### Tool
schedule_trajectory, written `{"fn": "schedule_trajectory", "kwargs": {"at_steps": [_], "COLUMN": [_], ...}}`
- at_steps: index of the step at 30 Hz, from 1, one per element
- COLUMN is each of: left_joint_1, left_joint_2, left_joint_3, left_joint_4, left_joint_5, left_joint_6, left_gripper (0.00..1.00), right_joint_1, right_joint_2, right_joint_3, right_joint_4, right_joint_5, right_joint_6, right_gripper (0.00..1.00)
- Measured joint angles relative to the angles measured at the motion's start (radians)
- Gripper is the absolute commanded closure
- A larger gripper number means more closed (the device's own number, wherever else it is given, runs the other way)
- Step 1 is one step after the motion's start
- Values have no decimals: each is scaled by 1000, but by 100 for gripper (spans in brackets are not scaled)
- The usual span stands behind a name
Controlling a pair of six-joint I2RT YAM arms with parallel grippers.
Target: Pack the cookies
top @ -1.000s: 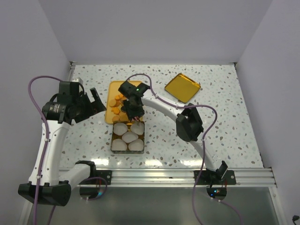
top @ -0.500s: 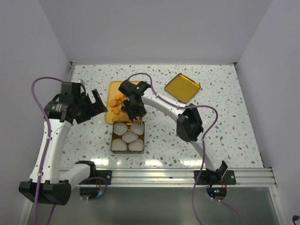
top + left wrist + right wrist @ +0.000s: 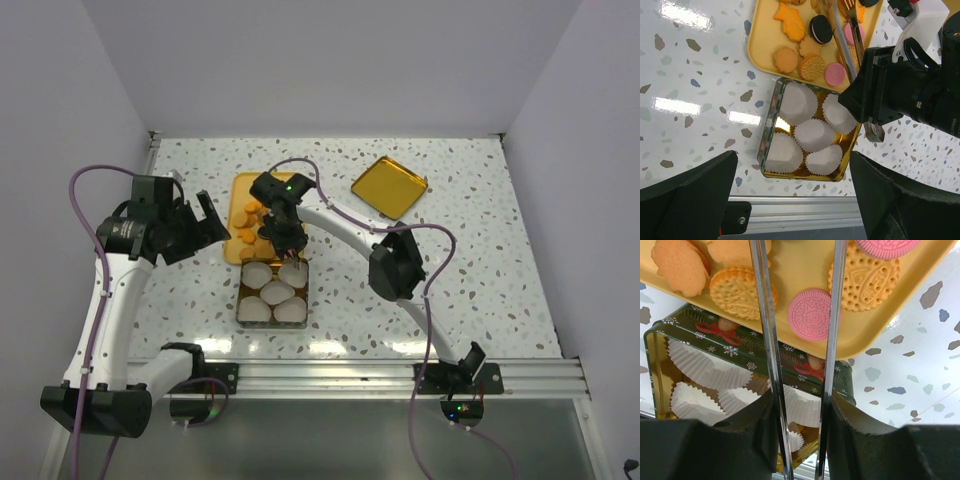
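— Right gripper (image 3: 797,410) first: what is it doing?
— It is clenched on a pair of metal tongs (image 3: 765,315). In the right wrist view its dark fingers (image 3: 705,440) press on the two thin arms from outside at the bottom of the frame. The arms run up past the top edge with a gap between them.
— Is anything caught in the tongs?
— I cannot tell; the tips are out of that frame. A pink sandwich cookie (image 3: 810,315) shows between the arms at the centre, but it lies flat on the yellow tray (image 3: 800,270) beneath them.
— So where are the cookies?
— On that tray. In the left wrist view the cookies (image 3: 812,67) fill the top middle of the frame. Most are tan and orange, with a fish-shaped one (image 3: 790,22), a black sandwich one (image 3: 820,29) and pink ones among them.
— And the tin?
— The tin (image 3: 769,120) sits just below the tray in that view, right beside its edge, with five white paper cups (image 3: 812,135) inside.
— What about the left gripper?
— In the top view the left gripper (image 3: 210,222) hangs at left of centre, just left of the tray, over the speckled table (image 3: 480,260). Its jaws are spread wide with nothing between them.
— Anything else on the table?
— A gold lid (image 3: 390,186) lies at the upper right of centre, well apart from the tin.
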Motion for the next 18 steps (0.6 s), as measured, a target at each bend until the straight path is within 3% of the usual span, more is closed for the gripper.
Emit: {"fn": "schedule_trajectory", "kwargs": {"at_steps": [18], "left_joint_1": [0], "left_joint_2": [5], "left_joint_3": [2], "left_joint_4": [0], "left_joint_5": [0], "left_joint_6": [1], "left_gripper": [0], "right_joint_1": [-16], "right_joint_2": [-65], "right_joint_3": [5], "right_joint_4": [-34], "right_joint_5": [7], "right_joint_6": [-2], "right_gripper": [74]}}
